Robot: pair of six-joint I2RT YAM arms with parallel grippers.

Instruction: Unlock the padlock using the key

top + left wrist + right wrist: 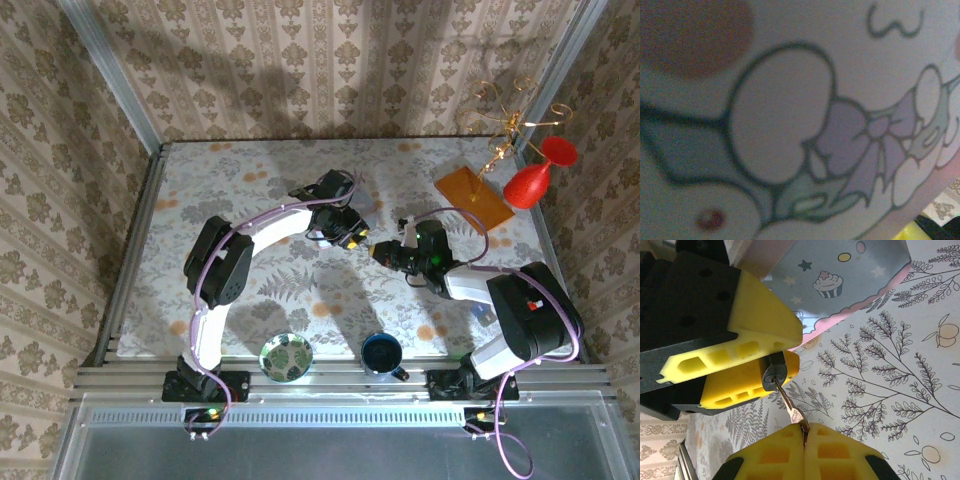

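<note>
1. In the right wrist view, the right hand (pixel 804 434) is sitting at the bottom centre of the frame, its two yellow fingers pressed together and pinching the bow of the key (pixel 791 407).
2. The key is running up and to the left from those fingers, and its blade is entering the round keyway of the padlock (pixel 774 374) left of centre.
3. The padlock is sitting clamped between the yellow fingers of the left hand (pixel 786 352), which is reaching in from the upper left; only its keyway end is showing.
4. Behind the left hand, at the top centre, a pale tin (pixel 840 280) with a cupcake and stars drawn on it is lying on the leaf-printed table (pixel 900 365).
5. In the top external view, the left hand (pixel 350 237) and the right hand (pixel 388 252) are meeting tip to tip at the middle of the frame; the padlock is too small to make out there.
6. A green-patterned bowl (pixel 286 357) and a dark blue cup (pixel 383 353) are standing at the bottom centre, and a red vase (pixel 537 178) is standing at the upper right.
7. In the left wrist view, a blurred drawing with a lavender bow is pressing close to the lens.
</note>
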